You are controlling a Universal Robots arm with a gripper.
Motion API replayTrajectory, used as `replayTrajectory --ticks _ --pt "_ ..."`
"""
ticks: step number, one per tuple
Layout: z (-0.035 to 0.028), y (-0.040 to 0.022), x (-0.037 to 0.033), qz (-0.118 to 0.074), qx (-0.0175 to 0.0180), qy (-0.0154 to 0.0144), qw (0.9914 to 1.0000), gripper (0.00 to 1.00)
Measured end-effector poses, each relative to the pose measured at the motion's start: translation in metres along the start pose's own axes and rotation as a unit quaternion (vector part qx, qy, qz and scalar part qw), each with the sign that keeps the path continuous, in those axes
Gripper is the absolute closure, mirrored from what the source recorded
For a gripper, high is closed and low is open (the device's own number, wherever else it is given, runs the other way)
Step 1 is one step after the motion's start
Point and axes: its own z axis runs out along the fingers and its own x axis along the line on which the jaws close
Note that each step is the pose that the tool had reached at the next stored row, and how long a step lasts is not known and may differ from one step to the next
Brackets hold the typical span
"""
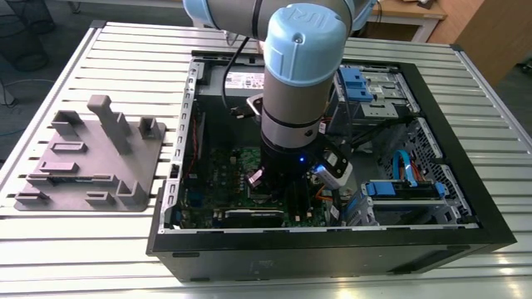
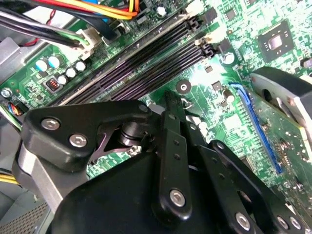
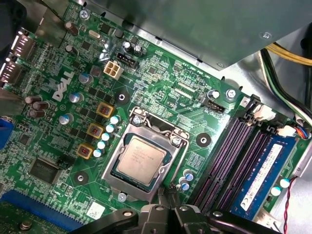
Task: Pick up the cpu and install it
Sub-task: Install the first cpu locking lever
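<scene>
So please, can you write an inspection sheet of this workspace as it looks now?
Surface: slatted metal table.
Job's things: cpu sits in the socket frame on the green motherboard.
Clutter: grey fixture tray on the exterior view's left, beside the open computer case.
Tool: tool above the board, near the socket's edge.
Cables: bundled wires beside memory slots; blue cable.
Surroundings: wooden furniture.

The robot arm (image 1: pixel 291 81) stood nearly vertical, its grey column and pale blue joint cap pointing downward, wrist lowered. In both wrist views the black gripper (image 3: pixel 168 197) hung with its fingers (image 2: pixel 171 109) drawn close together, clasping nothing.
</scene>
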Motion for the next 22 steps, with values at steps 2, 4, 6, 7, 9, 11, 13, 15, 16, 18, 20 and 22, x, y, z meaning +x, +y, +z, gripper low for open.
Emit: replayTrajectory --ticks 2,4,6,7,9,11,13,15,16,18,20,22 --pt "-0.0036 -0.0002 0.0 0.0 0.0002 0.0002 1.0 0.89" --pt "-0.0085 -0.0004 -0.0001 0.0 0.0003 0.0002 1.0 0.89" --pt "-0.0141 -0.0007 -0.0002 0.0 0.0004 0.0003 1.0 0.89" --pt "-0.0163 -0.0008 -0.0002 0.0 0.0004 0.0004 1.0 0.89" --pt "-0.0178 -0.0009 -0.0002 0.0 0.0004 0.0003 1.0 0.89" --pt "-0.0177 -0.0009 -0.0002 0.0 0.0003 0.0002 1.0 0.89" --pt "-0.0178 -0.0009 -0.0002 0.0 0.0004 0.0003 1.0 0.89" --pt "-0.0179 -0.0004 0.0004 0.0 0.0004 0.0004 1.0 0.89" --pt "-0.018 0.0004 0.0013 0.0 0.0004 0.0004 1.0 0.89" --pt "-0.0181 0.0031 0.0045 0.0 0.0005 0.0002 1.0 0.89" --pt "-0.0183 0.0062 0.0086 0.0 0.0008 -0.0004 1.0 0.89" --pt "-0.0189 0.0081 0.0105 0.0 0.0013 -0.0014 1.0 0.89"
